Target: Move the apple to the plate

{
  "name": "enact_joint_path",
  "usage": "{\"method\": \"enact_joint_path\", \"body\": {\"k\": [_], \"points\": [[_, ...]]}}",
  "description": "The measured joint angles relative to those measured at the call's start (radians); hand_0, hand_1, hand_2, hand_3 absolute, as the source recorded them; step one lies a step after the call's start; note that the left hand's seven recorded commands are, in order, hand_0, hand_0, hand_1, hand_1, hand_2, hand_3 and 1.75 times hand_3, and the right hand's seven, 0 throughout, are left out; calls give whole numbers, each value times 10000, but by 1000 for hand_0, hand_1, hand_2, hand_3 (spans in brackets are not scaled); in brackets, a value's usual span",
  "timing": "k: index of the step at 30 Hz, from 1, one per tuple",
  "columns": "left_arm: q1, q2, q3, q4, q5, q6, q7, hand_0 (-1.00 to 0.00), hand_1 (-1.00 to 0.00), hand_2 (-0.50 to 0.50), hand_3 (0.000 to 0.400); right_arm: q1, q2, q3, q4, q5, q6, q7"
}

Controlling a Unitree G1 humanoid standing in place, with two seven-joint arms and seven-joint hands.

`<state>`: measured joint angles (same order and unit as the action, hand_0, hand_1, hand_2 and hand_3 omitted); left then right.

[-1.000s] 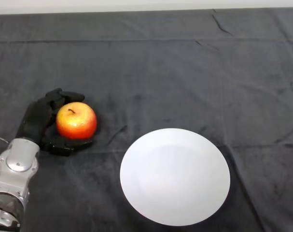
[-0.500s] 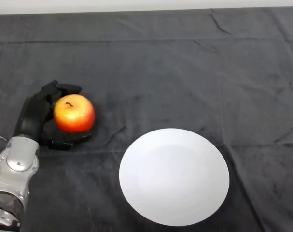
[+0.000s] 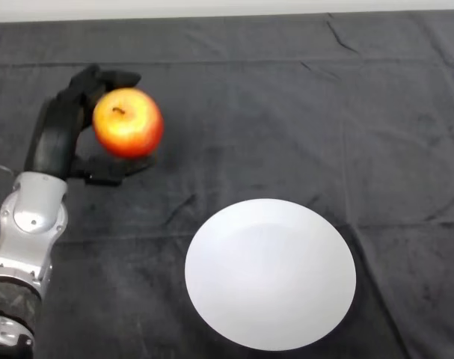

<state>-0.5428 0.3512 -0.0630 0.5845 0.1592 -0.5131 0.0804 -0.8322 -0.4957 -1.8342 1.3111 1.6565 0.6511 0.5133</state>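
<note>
Left hand [image 3: 58, 138] — curled around red-yellow apple [image 3: 128, 123] | white plate [image 3: 270, 274] — lower right, well apart, bare

The apple [image 3: 128, 123] sits in the upper left of the frame, held in the left hand [image 3: 58, 138], whose fingers [image 3: 107, 77] curl over its top while the thumb [image 3: 111, 170] reaches under it. The arm [image 3: 25, 239] runs down from the hand to the lower left corner. The plate [image 3: 270, 273] lies on the surface [image 3: 324, 112] in the lower middle of the frame, to the right of and below the apple, well apart from it. The upper right of the surface lies behind the plate.
</note>
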Motion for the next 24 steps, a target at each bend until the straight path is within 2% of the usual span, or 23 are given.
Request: {"method": "enact_joint_path", "body": {"k": [9, 18, 24], "points": [[991, -14, -936, -1418, 29, 685, -277, -1000, -1000, 0, 400, 0, 0, 0, 0, 1, 0, 0], [1042, -18, -1706, -2082, 154, 839, -655, -1000, -1000, 0, 400, 0, 0, 1, 0, 1, 0, 0], [1372, -35, -2448, -2301, 249, 985, -936, -1000, -1000, 0, 400, 0, 0, 1, -2, 1, 0, 1]]}}
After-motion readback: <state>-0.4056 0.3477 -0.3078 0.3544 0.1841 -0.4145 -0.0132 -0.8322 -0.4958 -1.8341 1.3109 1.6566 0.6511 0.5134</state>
